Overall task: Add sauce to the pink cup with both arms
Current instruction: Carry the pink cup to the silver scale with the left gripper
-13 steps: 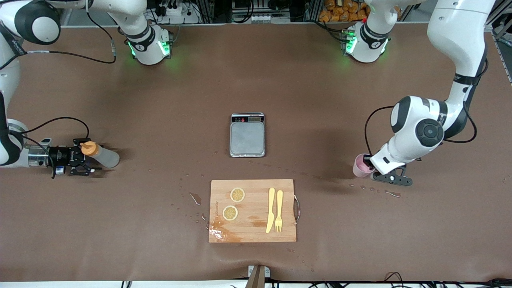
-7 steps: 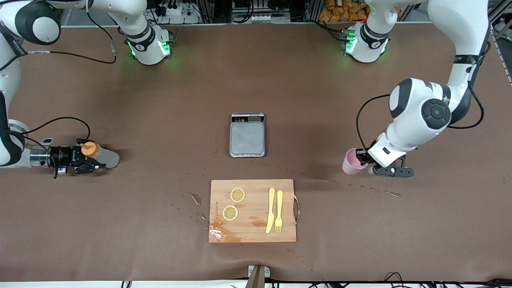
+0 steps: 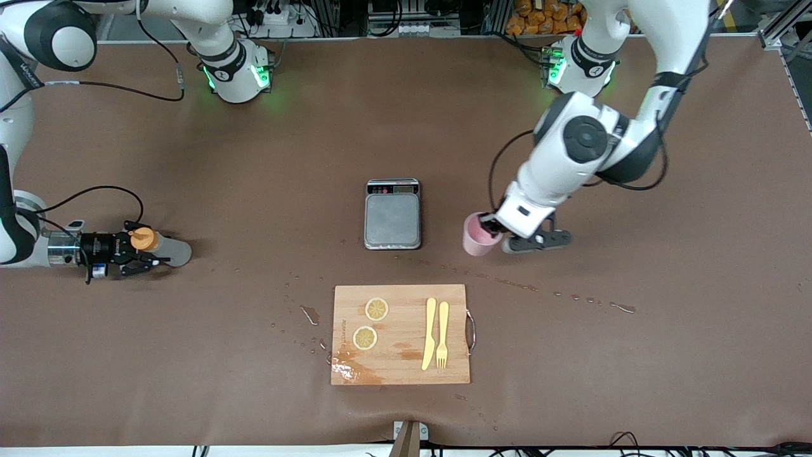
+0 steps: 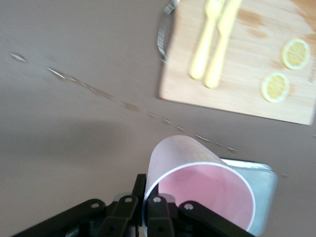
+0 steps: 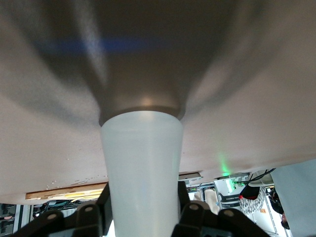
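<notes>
Left hand grips pink cup, right hand closing on sauce

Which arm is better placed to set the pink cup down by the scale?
Left. Its end effector is shut on the pink cup's rim, right beside the scale. The right end effector is at the sauce bottle, at its own end of the table.

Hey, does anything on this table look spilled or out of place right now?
Yes: drops of liquid trail across the table near the cutting board, whose nearest corner has a wet patch.
</notes>
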Tool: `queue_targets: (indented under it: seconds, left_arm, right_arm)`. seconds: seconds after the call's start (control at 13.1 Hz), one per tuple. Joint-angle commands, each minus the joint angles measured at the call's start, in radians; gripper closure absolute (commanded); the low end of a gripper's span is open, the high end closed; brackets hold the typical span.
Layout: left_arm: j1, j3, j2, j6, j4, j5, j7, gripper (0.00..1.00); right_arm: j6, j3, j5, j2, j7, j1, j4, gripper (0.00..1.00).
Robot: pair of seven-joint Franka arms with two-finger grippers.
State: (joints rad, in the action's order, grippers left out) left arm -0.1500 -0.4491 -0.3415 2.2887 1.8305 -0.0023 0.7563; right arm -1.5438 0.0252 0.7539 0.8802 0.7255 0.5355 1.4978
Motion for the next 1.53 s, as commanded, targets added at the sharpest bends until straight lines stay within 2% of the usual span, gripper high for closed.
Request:
queue_targets:
  seconds: [0.0,0.38,0.54,0.77,1.0,1.46]
  left_arm:
    - [-0.080,0.006,-0.079,-0.020,-0.103,-0.016,0.113,1.00]
    - [-0.213,0.010,-0.172,-0.018,-0.189,0.002,0.231,1.00]
    - [-0.255,0.015,-0.207,-0.011,-0.209,0.002,0.235,1.00]
    - [-0.337,0.047,-0.313,-0.009,-0.324,0.031,0.279,1.00]
    - [-0.422,0.133,-0.355,0.023,-0.341,0.065,0.299,1.00]
    - [-0.450,0.145,-0.367,0.032,-0.330,0.070,0.288,1.00]
  right_arm:
    - [0.019,0.009,0.013,-0.026,0.072,-0.041,-0.028,0.60]
    - [0.018,0.004,0.001,-0.056,0.138,-0.083,-0.056,0.60]
    - [0.011,0.004,-0.031,-0.084,0.167,-0.109,-0.062,0.60]
    - [0.005,-0.002,-0.068,-0.108,0.204,-0.150,-0.062,0.60]
    - [-0.030,-0.001,-0.126,-0.147,0.276,-0.196,-0.059,0.60]
    - [-0.062,-0.001,-0.217,-0.213,0.406,-0.282,-0.056,0.60]
